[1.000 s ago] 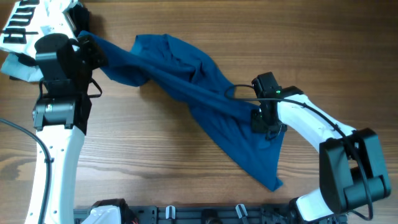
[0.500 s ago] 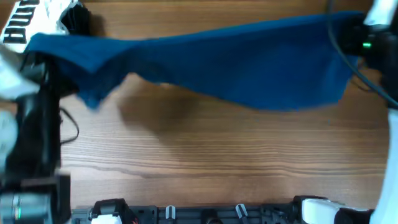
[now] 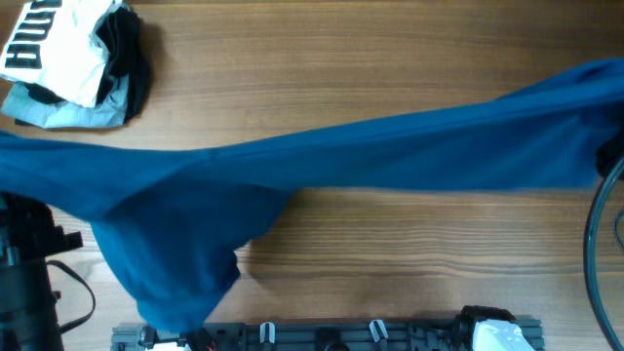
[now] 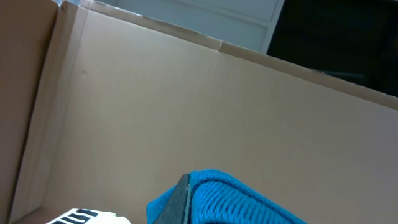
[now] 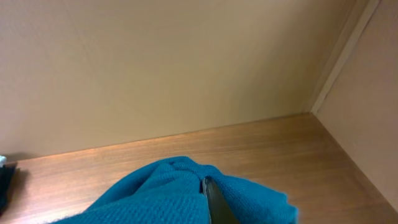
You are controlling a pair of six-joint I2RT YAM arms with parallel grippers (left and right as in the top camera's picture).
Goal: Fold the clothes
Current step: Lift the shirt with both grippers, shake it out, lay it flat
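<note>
The blue garment (image 3: 390, 156) is stretched in a band above the table (image 3: 370, 49), from the left edge to the right, and a loose fold droops at the near left. The left gripper (image 4: 185, 200) pinches a bunched edge of it. The right gripper (image 5: 211, 198) pinches cloth wrapped round its finger. At the far left lie a white lettered garment (image 3: 49, 44) and a pale grey-blue garment (image 3: 58, 115).

Black left arm housing (image 3: 21, 281), thin black looping cable (image 3: 589, 244), white right-arm base (image 3: 492, 333).
</note>
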